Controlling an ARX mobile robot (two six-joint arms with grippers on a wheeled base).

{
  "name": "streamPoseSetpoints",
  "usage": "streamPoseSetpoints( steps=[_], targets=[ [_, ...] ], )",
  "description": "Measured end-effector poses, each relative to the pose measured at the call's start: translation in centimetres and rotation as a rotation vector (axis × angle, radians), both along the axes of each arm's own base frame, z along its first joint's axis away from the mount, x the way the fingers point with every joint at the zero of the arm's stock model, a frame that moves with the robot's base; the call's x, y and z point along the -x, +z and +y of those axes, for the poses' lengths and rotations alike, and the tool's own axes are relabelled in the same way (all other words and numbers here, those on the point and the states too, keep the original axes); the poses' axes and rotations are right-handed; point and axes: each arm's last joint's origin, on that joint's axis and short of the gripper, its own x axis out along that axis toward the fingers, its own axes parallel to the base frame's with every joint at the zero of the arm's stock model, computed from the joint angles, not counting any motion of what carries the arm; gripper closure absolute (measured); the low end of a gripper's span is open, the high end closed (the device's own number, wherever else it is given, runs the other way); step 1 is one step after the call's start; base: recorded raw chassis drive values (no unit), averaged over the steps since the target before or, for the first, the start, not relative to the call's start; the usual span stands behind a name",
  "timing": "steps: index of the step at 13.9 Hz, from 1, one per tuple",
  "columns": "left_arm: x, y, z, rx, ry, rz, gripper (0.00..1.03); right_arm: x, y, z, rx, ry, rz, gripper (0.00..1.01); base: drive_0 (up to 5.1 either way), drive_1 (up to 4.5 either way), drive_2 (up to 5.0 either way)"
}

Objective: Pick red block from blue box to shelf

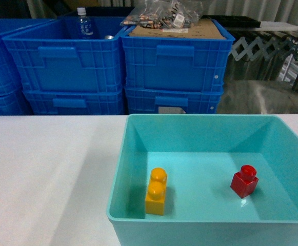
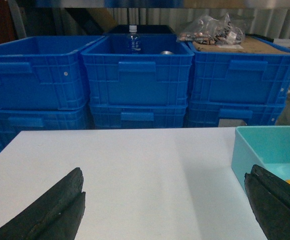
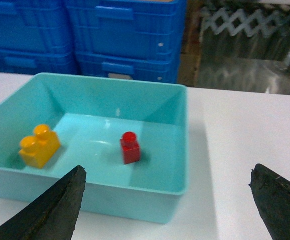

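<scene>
- I see the red block (image 1: 244, 181) upright on the floor of the blue box (image 1: 119, 169), right of centre, stud up, touching no wall.
- A yellow brick (image 1: 156, 191) lies in the same box toward its left wall, well apart from the red block.
- The blue box sits on the white table (image 1: 46, 174).
- My left gripper (image 2: 164, 210) hangs over bare table just left of the box; its fingers (image 2: 50, 210) are spread wide with nothing between them.
- My right gripper (image 3: 167, 205) hangs at the near side of the box, fingers (image 3: 52, 210) wide apart and holding nothing.
- Behind the table, dark blue crates (image 1: 113, 66) stand stacked; one holds a water bottle (image 1: 84, 24).
- I cannot make out the shelf as such in any view.
</scene>
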Motion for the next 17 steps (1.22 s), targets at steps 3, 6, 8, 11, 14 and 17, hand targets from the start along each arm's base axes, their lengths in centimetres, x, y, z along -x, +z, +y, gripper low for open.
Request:
streamPoseSetpoints(
  steps=[3,6,8,11,14,17],
  targets=[
    [0.0,0.0,0.0,0.0,-0.001,0.0,0.05,-3.5,2.8,2.2,0.014,0.12,0.068,0.03,0.0,0.0,0.0],
    [0.0,0.0,0.0,0.0,-0.001,0.0,0.05,-9.9,4.2,5.7,0.002,0.174,0.247,0.03,0.0,0.0,0.0],
    [0.0,0.0,0.0,0.0,0.0,0.0,0.05,-13.9,2.9,8.9,0.061,0.197,0.419,0.03,0.0,0.0,0.0],
    [0.0,0.0,0.0,0.0,0.0,0.0,0.05,-18.1,0.3,12.3,0.147,0.177,0.588,0.03,0.0,0.0,0.0],
    [0.0,0.0,0.0,0.0,0.0,0.0,0.05,-21.5,-2.9,13.0,0.216,0.073,0.671,0.03,0.0,0.0,0.0],
    [0.0,0.0,0.0,0.0,-0.001,0.0,0.05,-24.3,-5.0,11.8,0.174,-0.014,0.73,0.03,0.0,0.0,0.0]
  ],
)
